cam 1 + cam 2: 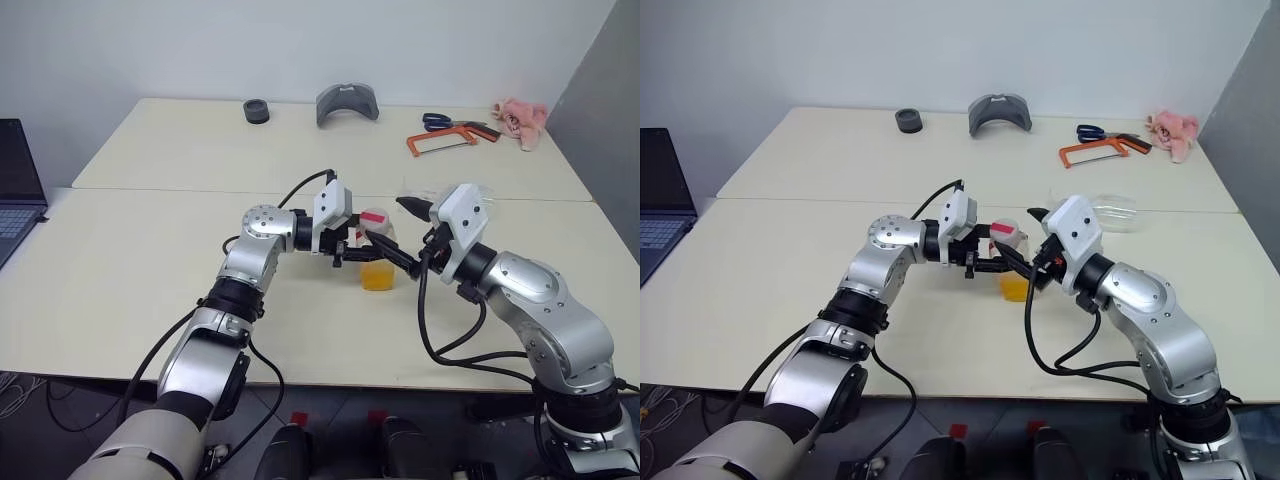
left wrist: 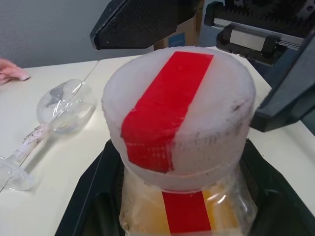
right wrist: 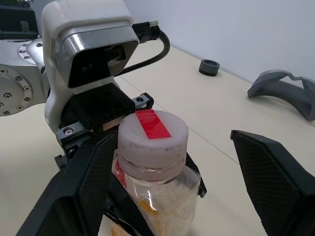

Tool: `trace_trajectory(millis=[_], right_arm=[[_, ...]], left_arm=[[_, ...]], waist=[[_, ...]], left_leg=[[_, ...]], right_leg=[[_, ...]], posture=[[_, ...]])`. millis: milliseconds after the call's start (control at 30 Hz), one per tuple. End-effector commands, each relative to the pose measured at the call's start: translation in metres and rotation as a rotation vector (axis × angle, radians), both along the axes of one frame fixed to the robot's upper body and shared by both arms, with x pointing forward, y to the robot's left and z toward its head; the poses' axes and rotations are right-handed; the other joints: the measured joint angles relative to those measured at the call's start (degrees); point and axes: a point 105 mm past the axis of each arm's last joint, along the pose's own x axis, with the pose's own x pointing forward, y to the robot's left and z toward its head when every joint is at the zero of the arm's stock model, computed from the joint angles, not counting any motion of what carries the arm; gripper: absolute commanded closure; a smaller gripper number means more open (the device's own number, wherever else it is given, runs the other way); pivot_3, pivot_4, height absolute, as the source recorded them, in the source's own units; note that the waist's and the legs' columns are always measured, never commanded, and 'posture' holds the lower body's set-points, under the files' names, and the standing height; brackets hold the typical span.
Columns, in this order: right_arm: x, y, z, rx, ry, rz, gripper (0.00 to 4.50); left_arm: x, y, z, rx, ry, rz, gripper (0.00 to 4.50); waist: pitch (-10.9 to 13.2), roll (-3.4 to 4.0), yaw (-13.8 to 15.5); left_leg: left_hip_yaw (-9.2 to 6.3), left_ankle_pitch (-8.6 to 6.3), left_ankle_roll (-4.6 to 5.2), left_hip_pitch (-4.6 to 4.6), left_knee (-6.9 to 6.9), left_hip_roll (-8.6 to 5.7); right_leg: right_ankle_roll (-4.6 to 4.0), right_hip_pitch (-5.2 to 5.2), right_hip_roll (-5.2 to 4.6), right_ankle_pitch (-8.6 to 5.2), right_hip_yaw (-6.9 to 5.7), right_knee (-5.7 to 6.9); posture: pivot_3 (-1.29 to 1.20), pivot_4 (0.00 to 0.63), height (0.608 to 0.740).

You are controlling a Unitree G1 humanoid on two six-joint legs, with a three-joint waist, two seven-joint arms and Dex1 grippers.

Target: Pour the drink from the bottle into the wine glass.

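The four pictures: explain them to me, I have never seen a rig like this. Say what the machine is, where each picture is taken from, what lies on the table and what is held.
The machine is a humanoid robot with two metal arms, each ending in a gripper of two black fingers. The two wide pictures come from cameras in its head, looking down over the arms. The two close-ups come from cameras on its wrists.

The left gripper is closed on the bottle, which is upright and holds the orange drink. The right gripper is open, one finger on each side of the cap.

On the table the wine glass lies on its side. Further back are a black ring, a grey curved piece, scissors, an orange hacksaw and something pink.
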Motion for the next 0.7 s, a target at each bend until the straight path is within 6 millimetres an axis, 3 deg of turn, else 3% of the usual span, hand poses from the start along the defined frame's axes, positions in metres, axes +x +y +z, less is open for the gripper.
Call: trace_trajectory(millis=[33,700], right_arm=[[-0.0015,-0.0066,0.0141,0.02,-0.056,-0.023,0.58],[-0.0017,-0.0135,0.0155,0.027,-0.051,-0.042,0.58]], left_arm=[[-0.0017,0.0,-0.0034,0.016,-0.005,-0.01,2.32],[-0.0035,-0.0015,-0.0034,0.013,-0.003,-0.014,2.32]], waist=[[0.0,0.0,0.0],[0.0,0.0,0.0]], left_leg=[[0.0,0.0,0.0,0.0,0.0,0.0],[0.0,0.0,0.0,0.0,0.0,0.0]], right_leg=[[0.0,0.0,0.0,0.0,0.0,0.0],[0.0,0.0,0.0,0.0,0.0,0.0]], posture=[[0.0,0.15,0.74],[0.0,0.15,0.74]])
